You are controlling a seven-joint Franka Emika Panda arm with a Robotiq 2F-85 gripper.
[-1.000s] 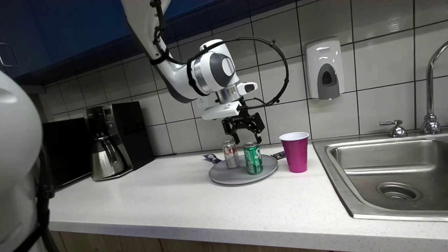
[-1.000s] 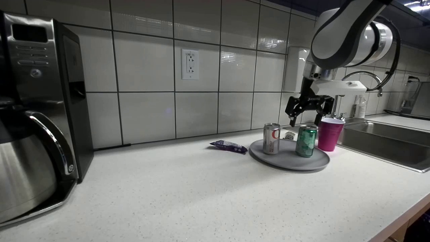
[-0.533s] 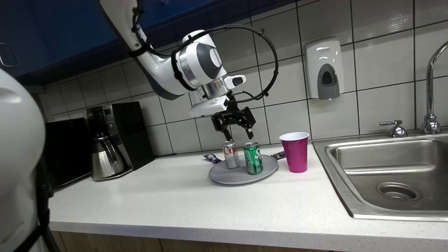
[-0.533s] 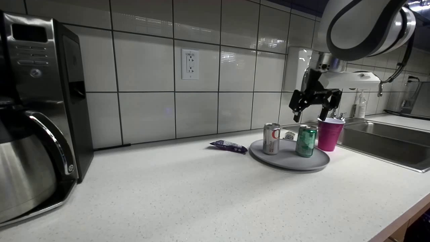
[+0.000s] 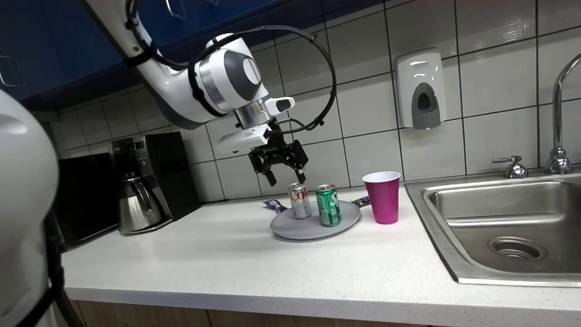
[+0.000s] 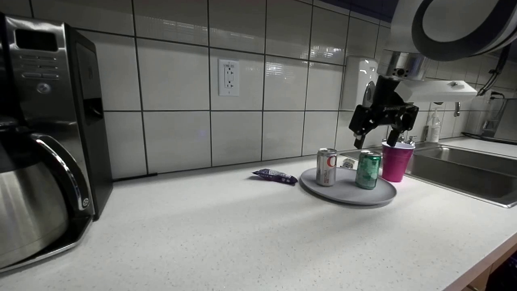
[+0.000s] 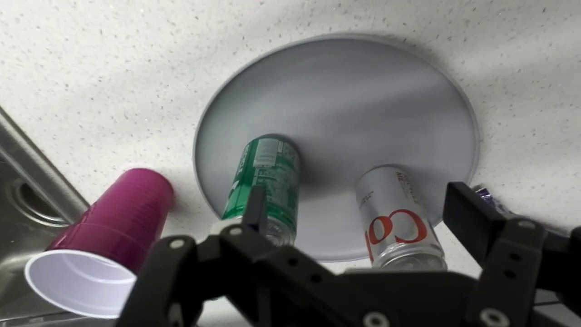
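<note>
Coffee maker (image 5: 156, 175), black, with a steel carafe (image 5: 140, 206): at the left of the white speckled surface (image 5: 204, 263) in an exterior view, against the tiled wall.

Packet (image 5: 275, 205), dark purple and crumpled: lying just beside the plate; contents hidden.

Tool (image 5: 287, 180), black, two-fingered: spread wide, nothing between its fingers, hanging in the air near the two cans and apparently touching neither. In the wrist view the silver can shows between the fingers, and the green can is partly covered by one of them.

Silver can (image 5: 299, 200), red lettering: upright on the plate, toward its back edge.

Plate (image 5: 292, 230), round, flat, grey: on the surface beneath both cans.

Green can (image 5: 328, 205), white lettering: upright on the plate, near the silver can with a gap between.

Handling of both cans, by judgement: smooth, somewhat slippery metal; stiff if full and sealed, easily dented if emptied; fill cannot be told, so weight is uncertain. Best held squarely around the middle of the body, below the tapered top, with moderate pressure.

Second packet (image 5: 361, 202), dark, mostly hidden: behind the plate, near the cup.

Cup (image 5: 382, 200), magenta outside, white inside: upright beside the plate; probably light, thin-walled plastic.

Soap dispenser (image 5: 422, 88), white and grey: on the wall.

Sink (image 5: 431, 218), steel, with chrome faucet (image 5: 558, 154): at the right.
</note>
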